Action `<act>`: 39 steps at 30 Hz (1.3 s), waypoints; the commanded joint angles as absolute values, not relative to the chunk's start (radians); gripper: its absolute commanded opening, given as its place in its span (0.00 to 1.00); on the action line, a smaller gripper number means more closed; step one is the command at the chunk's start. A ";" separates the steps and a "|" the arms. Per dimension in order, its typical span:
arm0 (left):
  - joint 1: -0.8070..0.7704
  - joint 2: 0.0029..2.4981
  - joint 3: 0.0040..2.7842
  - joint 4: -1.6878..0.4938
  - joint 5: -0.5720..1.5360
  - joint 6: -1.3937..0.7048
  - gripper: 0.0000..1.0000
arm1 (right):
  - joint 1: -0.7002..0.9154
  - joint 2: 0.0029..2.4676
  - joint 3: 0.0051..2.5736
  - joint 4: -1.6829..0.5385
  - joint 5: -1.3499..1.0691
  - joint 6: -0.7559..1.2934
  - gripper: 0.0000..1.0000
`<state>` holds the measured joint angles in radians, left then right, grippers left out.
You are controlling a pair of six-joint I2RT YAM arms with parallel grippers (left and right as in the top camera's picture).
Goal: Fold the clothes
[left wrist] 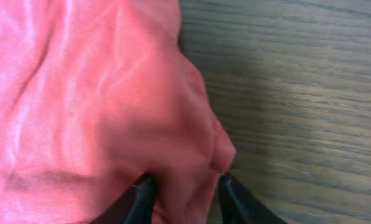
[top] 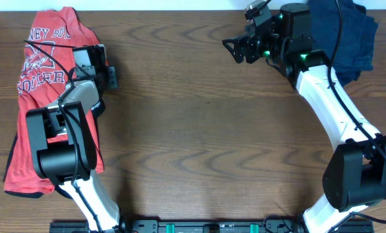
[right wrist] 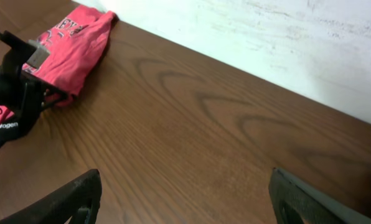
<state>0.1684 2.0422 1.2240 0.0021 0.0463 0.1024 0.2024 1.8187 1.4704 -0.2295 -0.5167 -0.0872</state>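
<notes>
Top-down overhead, low wrist cams (left seemingly closest), common T-shirt [top: 43,65]

Coral-red T-shirt [top: 47,40] with white lettering, dark-blue garment [top: 351,35], brown wood-grain table [top: 199,129].

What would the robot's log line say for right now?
left gripper: closing on red T-shirt edge | right gripper: open, empty | fold: not done

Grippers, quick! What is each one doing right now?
Left gripper: closing on a fold of the red T-shirt.
Right gripper: open, holding nothing.
</notes>
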 commanded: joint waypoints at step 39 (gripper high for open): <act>-0.051 1.276 1.235 -0.002 -0.136 0.025 0.06 | 0.210 1.826 1.463 -0.303 -0.579 -0.076 0.84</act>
<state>-0.0296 1.3418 1.2236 -0.0238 -0.1242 0.0296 0.2024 1.8187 1.4704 -0.3019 -0.5293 -0.0856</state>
